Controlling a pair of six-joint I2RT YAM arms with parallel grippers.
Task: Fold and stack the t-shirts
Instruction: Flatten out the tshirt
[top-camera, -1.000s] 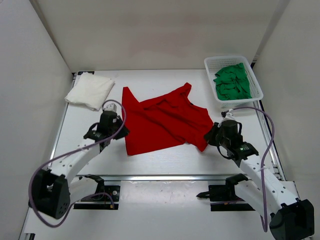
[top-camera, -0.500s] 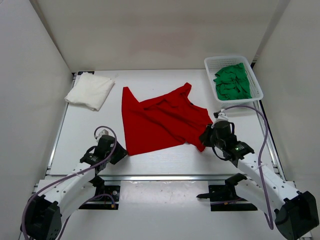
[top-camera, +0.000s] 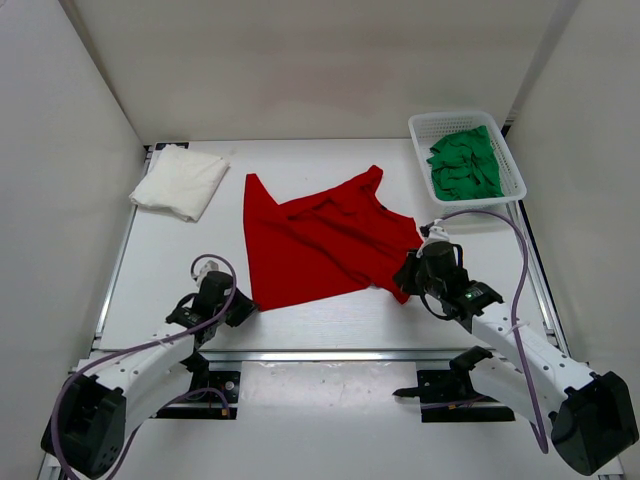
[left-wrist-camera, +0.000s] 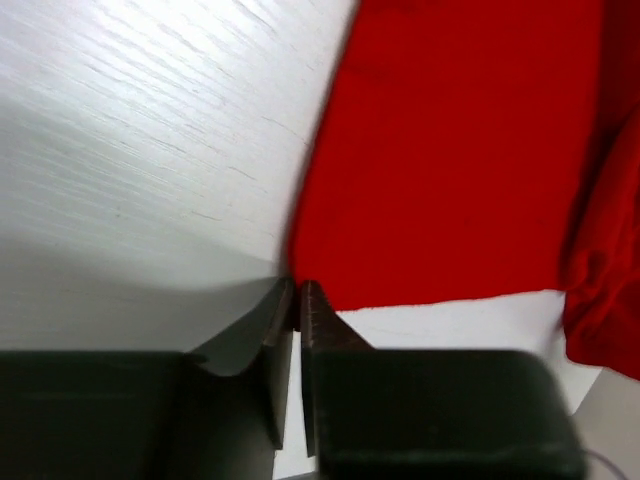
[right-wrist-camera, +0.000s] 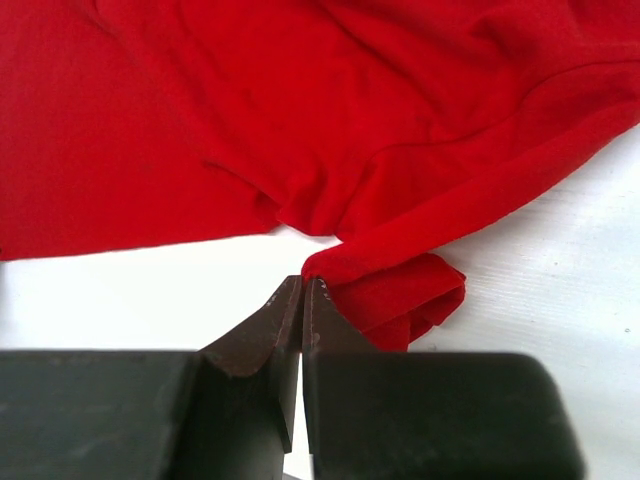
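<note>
One second on, left gripper (left-wrist-camera: 298, 288) reached red t-shirt (top-camera: 320, 245) corner.

The left gripper (left-wrist-camera: 298, 288) has pulled back from partway along the left edge of the red t-shirt (top-camera: 320, 240) towards its own base. The shirt's near left corner now lies right at the tips of its jaws. Those jaws opened on the way and have since drawn almost together on that corner. The right gripper (right-wrist-camera: 302, 285) has slid a little to the left. The bunched near right corner, just beside its closed tips, has crept inward with it.
</note>
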